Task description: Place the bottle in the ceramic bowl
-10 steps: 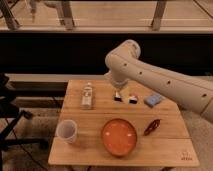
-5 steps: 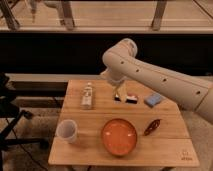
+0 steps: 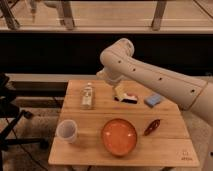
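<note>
The bottle (image 3: 87,95) lies on its side at the back left of the wooden table (image 3: 95,155), neck pointing away. The orange-red ceramic bowl (image 3: 120,136) sits at the front middle and holds nothing. My gripper (image 3: 120,91) hangs from the white arm over the back middle of the table. It is just right of the bottle and behind the bowl, and holds nothing that I can see.
A translucent white cup (image 3: 67,131) stands at the front left. A small white and dark packet (image 3: 128,97) lies just under the gripper. A blue sponge (image 3: 153,100) lies at the back right. A dark red pepper-like object (image 3: 152,126) lies right of the bowl.
The arm's wrist has shifted a little to the left, toward the bottle. The objects on the table have not moved.
</note>
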